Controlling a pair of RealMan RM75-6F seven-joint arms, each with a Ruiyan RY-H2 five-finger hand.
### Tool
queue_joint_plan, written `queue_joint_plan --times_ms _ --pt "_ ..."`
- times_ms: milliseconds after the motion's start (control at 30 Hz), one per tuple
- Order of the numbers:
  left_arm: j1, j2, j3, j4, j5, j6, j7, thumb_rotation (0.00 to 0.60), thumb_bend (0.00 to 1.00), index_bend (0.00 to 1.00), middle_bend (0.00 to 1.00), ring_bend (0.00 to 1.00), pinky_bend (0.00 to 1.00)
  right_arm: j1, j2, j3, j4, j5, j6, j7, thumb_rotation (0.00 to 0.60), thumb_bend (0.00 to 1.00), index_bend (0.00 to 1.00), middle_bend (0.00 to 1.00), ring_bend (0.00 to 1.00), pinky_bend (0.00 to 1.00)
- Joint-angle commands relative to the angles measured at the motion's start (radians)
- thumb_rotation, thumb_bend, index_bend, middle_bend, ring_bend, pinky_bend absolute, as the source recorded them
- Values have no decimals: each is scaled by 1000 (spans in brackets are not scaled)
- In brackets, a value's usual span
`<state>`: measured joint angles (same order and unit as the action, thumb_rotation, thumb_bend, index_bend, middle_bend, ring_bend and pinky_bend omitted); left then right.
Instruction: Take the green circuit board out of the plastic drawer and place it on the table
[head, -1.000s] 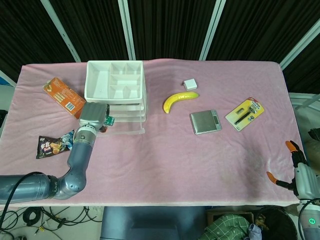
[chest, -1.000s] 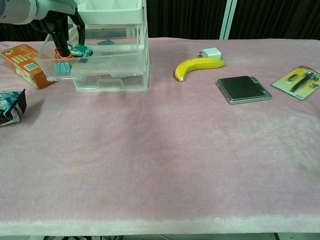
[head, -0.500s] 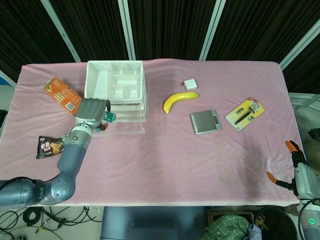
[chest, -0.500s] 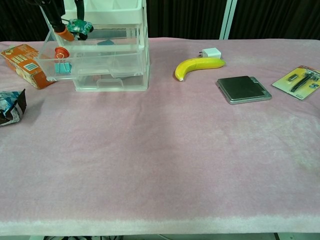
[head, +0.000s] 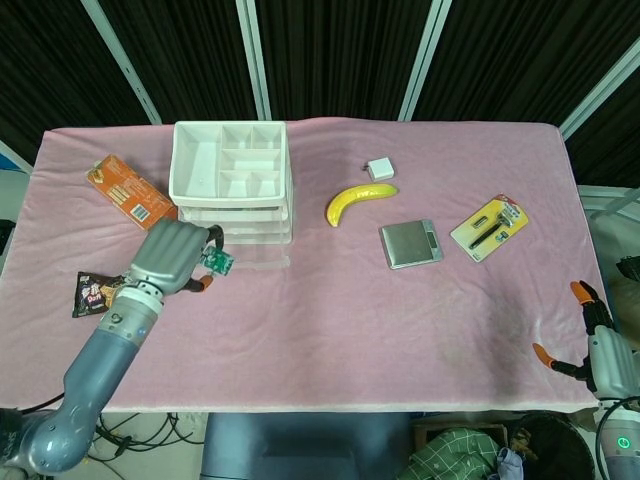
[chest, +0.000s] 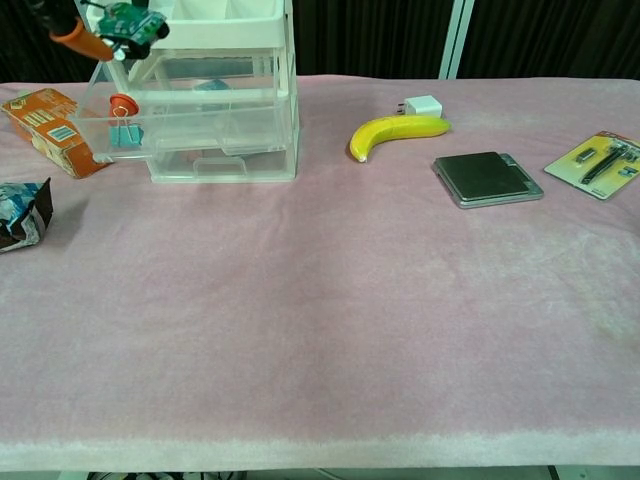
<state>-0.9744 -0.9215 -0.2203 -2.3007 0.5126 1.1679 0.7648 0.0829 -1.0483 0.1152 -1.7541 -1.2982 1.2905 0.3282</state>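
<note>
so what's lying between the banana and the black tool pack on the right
The small grey scale lies between the banana and the tool pack; both views show it.

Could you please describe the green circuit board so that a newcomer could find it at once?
Start at the clear plastic drawer unit on the table's left. Just in front of it, the left hand holds the green circuit board in the air, the only small green thing there.

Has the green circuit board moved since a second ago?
Yes. The left hand has lifted the green circuit board out of the plastic drawer; in the chest view it sits higher against the drawer.
</note>
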Motion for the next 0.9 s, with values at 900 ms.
queue_joint_plan --times_ms 900 --pt "283 -433 306 415 409 -24 29 600 341 526 1000 1000 1000 -3 1 3 0 3 4 6 600 127 0 0 0 123"
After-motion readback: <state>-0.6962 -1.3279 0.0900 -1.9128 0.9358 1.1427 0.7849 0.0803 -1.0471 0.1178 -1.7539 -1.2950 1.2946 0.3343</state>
